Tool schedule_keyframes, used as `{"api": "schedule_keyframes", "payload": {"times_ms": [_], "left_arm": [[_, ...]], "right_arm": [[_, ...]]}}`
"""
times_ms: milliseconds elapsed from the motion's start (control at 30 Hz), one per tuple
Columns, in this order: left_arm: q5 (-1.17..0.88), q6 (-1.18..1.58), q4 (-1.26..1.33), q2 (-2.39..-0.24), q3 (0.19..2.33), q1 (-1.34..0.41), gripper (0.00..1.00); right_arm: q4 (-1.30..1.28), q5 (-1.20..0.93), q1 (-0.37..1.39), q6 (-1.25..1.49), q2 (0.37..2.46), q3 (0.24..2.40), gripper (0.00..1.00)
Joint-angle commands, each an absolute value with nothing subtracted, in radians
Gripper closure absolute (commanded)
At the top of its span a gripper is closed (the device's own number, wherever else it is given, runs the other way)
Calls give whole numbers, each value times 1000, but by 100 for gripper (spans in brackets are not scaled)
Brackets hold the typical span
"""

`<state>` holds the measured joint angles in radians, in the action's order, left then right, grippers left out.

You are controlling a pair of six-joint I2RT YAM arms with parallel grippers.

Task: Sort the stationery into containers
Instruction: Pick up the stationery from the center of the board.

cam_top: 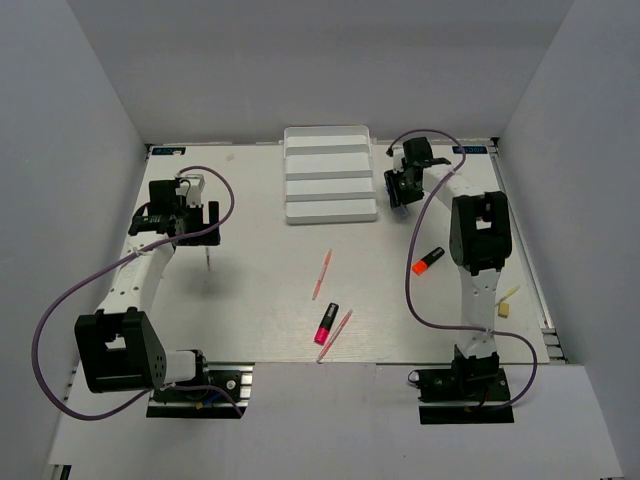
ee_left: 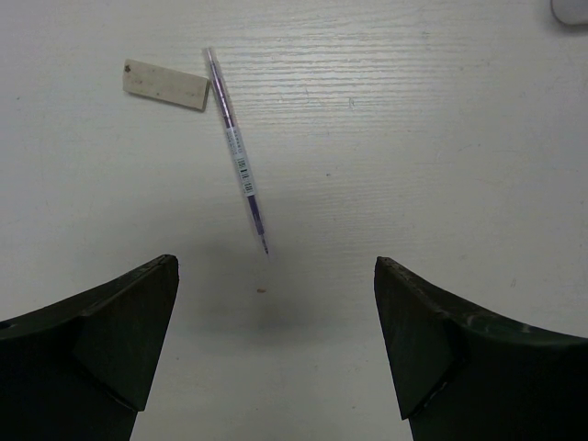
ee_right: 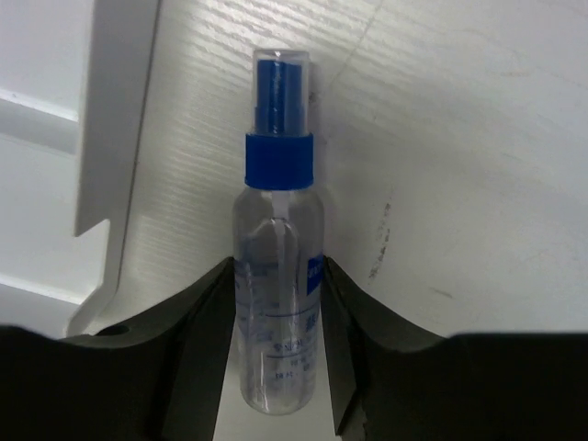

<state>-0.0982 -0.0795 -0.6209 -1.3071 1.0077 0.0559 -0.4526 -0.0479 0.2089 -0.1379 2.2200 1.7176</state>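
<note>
**Bottle Held by the Tray, Pen Lying Loose**

Some things are hard to see. From above, the left gripper [cam_top: 192, 212] is lost against its own black body. The thin pale plastic pen [cam_top: 207, 259] beside it is only a faint line. The left wrist view shows it better, lying flat on the white wood-grain table [ee_left: 441, 138] and touching a small flat tan tag [ee_left: 165, 84]. There the left gripper is wide open and holds nothing. Its two dark fingers [ee_left: 119, 340] are cut off at the bottom edge.

In the middle sits one white plastic tray with long stepped rows [cam_top: 330, 129]. Nearer lie two thin pink-orange sticks [cam_top: 322, 273]. One stubby pink-and-black marker [cam_top: 326, 322] lies just beside the nearer stick.

To the right lie one orange-and-black marker [cam_top: 428, 260] and one tiny tan eraser block [cam_top: 504, 310].

The right gripper [ee_right: 278, 276] is closed on one clear round plastic bottle with a blue cap [ee_right: 278, 161], just beside the tray's edge. The bottle's bottom shows in the right wrist view. From above, the gripper hides most of it.
</note>
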Motion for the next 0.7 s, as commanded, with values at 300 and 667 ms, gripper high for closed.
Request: {"api": "schedule_keyframes", "payload": {"times_ms": [300,667], "left_arm": [[-129,-87,-610,-1302,1005,58,4],[-179,-81,-508,-1186,927,58,5]], "right_arm": [[-650,-44,187,-282,2273,1868,68],[-440,-69,196,-483,2135,1922,100]]}}
